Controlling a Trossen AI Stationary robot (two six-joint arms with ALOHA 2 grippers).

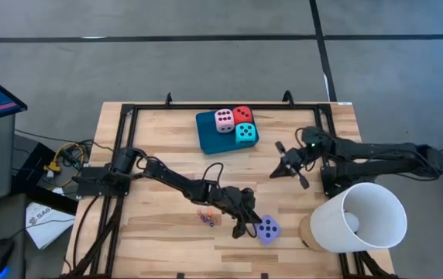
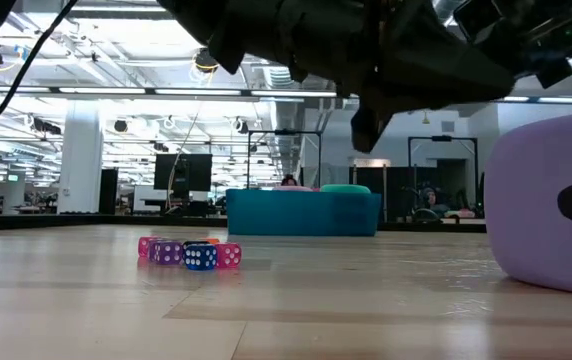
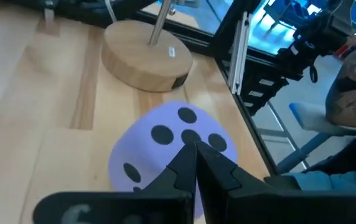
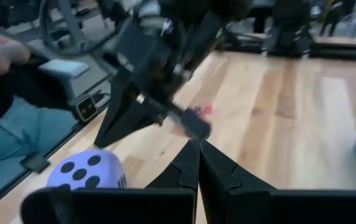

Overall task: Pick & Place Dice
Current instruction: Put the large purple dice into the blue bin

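The purple die [image 1: 268, 229] rests on the wooden table near its front edge; it also fills the right of the low view [image 2: 556, 205]. My left gripper [image 1: 249, 225] is shut, with its tips right beside the die, over the die's near top edge [image 3: 184, 134] in the left wrist view. The pink [image 1: 224, 119], red [image 1: 242, 114] and turquoise [image 1: 245, 133] dice sit on the teal tray [image 1: 206, 133] at the table's far middle. My right gripper [image 1: 276, 173] is shut, held in the air right of centre, and points left across the table. My left gripper's shut fingers [image 3: 184, 163] come slanting down from the table's left at the purple die's left side. In the low view the fingertip [image 2: 366, 128] hangs above the table. I cannot tell whether it touches the die.
A cluster of small coloured dice [image 1: 206, 218] lies left of my left gripper. A white lamp shade [image 1: 358, 218] on a round wooden base [image 3: 145, 59] stands at the front right. A black frame [image 1: 128, 108] rims the table. A person sits beyond the near edge [image 4: 4, 93].
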